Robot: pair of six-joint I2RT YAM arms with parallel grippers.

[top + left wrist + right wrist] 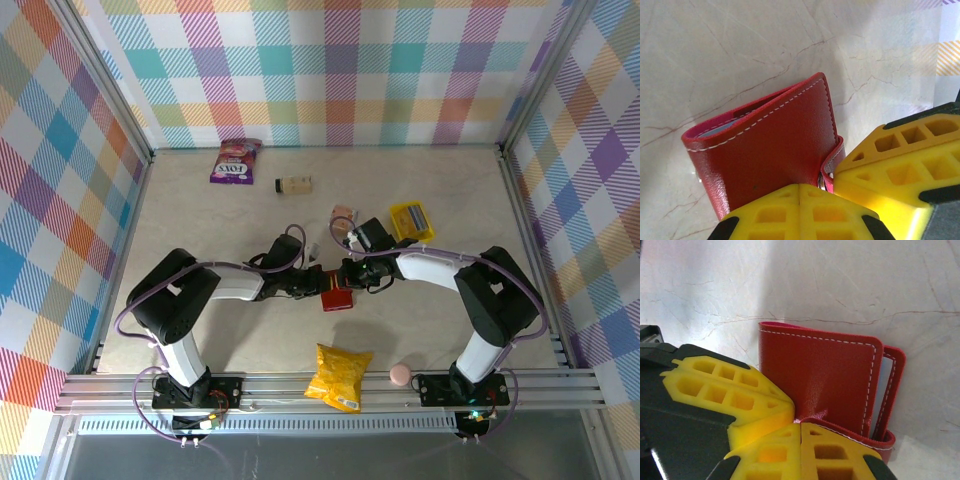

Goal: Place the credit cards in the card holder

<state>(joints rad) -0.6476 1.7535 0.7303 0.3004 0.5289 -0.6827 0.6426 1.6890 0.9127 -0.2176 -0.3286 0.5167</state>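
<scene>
Near rail: the arm bases are bolted to the aluminium rail. A yellow crisp bag overlaps it, with a pink ball just beside.
Card holder: the card holder lies folded shut on the table, mid-table between the two arms.
Holder contents: a thin grey edge shows inside the pink lining at the mouth. I cannot tell whether it is one of the credit cards.
Left gripper: the left gripper has its yellow fingers pressed together, tips on the holder's far part. Whether any leather is pinched cannot be told.
Right gripper: the right gripper is likewise closed, with its tips at the snap tab.
Yellow tray: the yellow tray sits beyond the right arm. Its contents are too small to read.
Far table: a small pinkish item, then a pale bottle and a purple packet near the back.
Surface and room: beige marbled top, framed by pastel plaid walls.
Left wrist view: the red cover has white stitching, and the other arm's yellow finger touches the tab.
Right wrist view: the tab loops round the holder's open edge, with a pale strip behind it.
</scene>
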